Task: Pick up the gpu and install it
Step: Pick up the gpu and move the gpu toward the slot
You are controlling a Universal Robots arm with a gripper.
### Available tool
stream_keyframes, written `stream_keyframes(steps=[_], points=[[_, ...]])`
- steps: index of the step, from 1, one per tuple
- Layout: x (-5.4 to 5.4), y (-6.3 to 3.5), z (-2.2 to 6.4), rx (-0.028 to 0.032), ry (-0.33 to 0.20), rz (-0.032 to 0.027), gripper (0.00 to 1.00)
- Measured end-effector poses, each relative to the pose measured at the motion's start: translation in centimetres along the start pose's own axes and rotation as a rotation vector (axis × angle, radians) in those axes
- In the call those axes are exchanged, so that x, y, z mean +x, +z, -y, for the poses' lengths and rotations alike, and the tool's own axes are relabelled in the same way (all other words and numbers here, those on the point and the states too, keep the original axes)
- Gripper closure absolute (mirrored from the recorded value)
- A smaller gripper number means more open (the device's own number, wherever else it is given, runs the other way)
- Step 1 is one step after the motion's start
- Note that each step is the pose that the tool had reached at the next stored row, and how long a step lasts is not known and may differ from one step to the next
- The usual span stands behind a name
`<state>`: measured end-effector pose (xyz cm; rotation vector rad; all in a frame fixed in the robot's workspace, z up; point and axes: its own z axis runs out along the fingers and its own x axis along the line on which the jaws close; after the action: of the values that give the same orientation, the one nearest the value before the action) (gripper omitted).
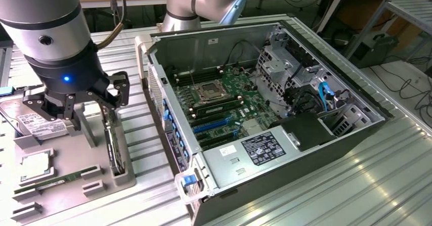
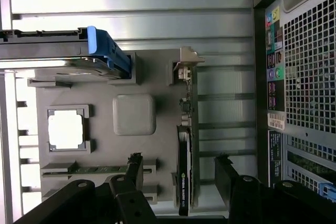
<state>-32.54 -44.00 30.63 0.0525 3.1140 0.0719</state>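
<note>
A robot arm's black gripper (image 2: 179, 157) hangs over a grey parts tray (image 2: 163, 98) on a ribbed metal table (image 1: 351, 185). Its two fingers (image 2: 134, 174) are spread as wide as they go and hold nothing. The gpu (image 2: 185, 140) stands on its long edge in a slot of the tray, below the fingers. Seen from the wrist, it lies in the gap between them, nearer one finger than the other, and neither finger touches it. Its black cooler edge is toward the fingers, and its silver end bracket (image 2: 187, 59) is at the far end. On the tray outside the other finger lie a narrow green memory stick (image 2: 97, 170) and a square processor (image 2: 65, 129) in its recess. A hard drive (image 1: 30, 122) with a white label sits farther off. An open computer case (image 1: 182, 49) lies on its side on the gpu's side of the fingers, well apart from them, its green motherboard (image 1: 223, 99) exposed.
</note>
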Motion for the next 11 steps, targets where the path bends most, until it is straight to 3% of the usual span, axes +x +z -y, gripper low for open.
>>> stream_keyframes(steps=[11], points=[[-0.2, 0.73, 1.43, -0.0004, 0.000, -0.0005, 0.34]])
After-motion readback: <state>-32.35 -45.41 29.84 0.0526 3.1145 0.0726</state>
